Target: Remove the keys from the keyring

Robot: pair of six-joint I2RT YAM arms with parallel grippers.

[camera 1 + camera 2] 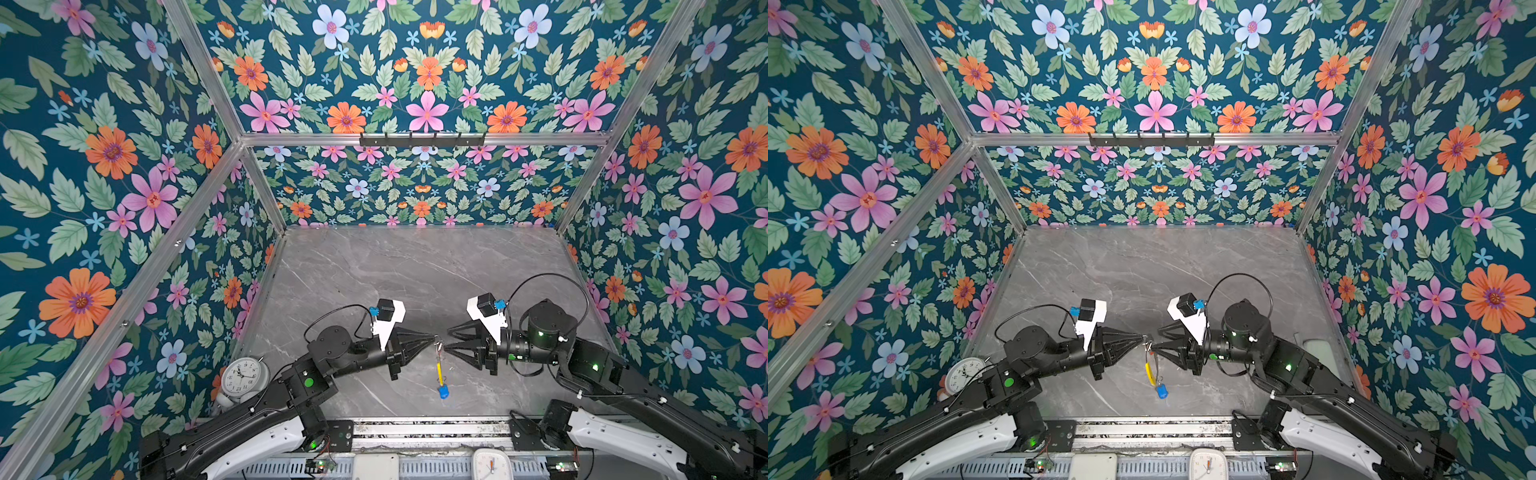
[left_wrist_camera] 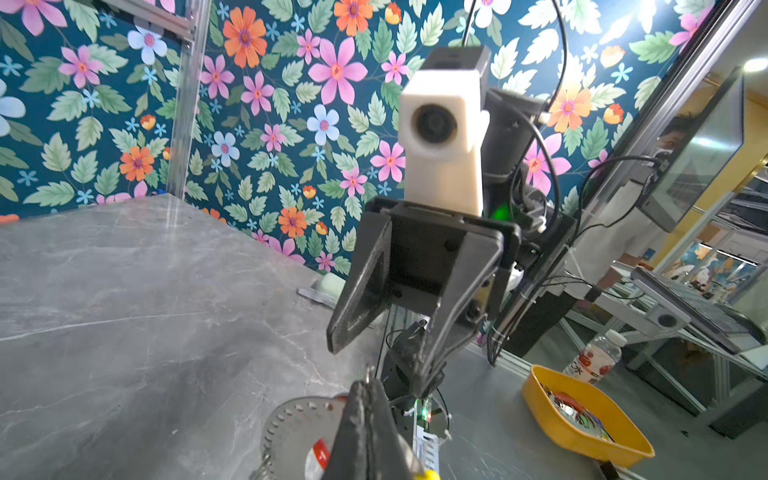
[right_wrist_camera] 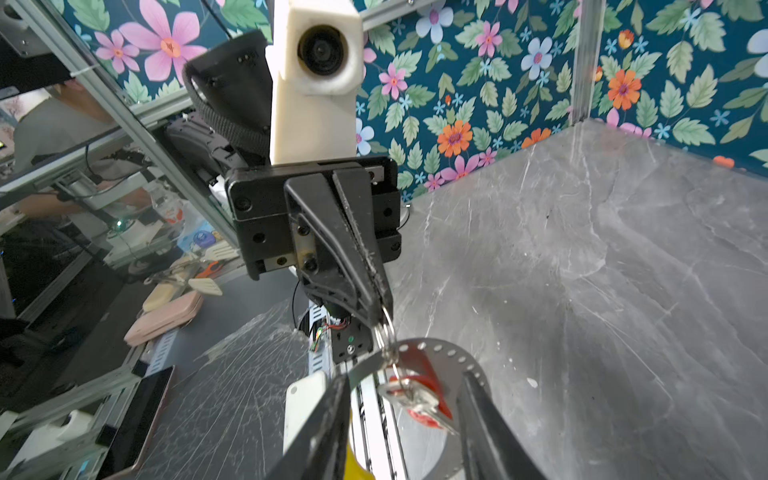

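In both top views my left gripper (image 1: 434,337) is shut above the grey table, and the keyring hangs from its tip. The keyring's yellow sleeve (image 1: 439,372) and a blue tag (image 1: 443,391) dangle below it. In the right wrist view the left fingertips pinch a small split ring (image 3: 385,328) that links to the silver-grey hoop (image 3: 442,347). A silver key (image 3: 411,401) with a red tag (image 3: 419,365) hangs there. My right gripper (image 3: 405,376) is open, with one finger on each side of that key. The blue-tagged key itself is too small to make out.
A round white alarm clock (image 1: 243,376) stands by the left wall. A square white clock (image 1: 491,463) and a white box (image 1: 375,465) sit on the front rail. A yellow tray (image 2: 582,419) and a bottle (image 2: 594,357) lie outside the enclosure.
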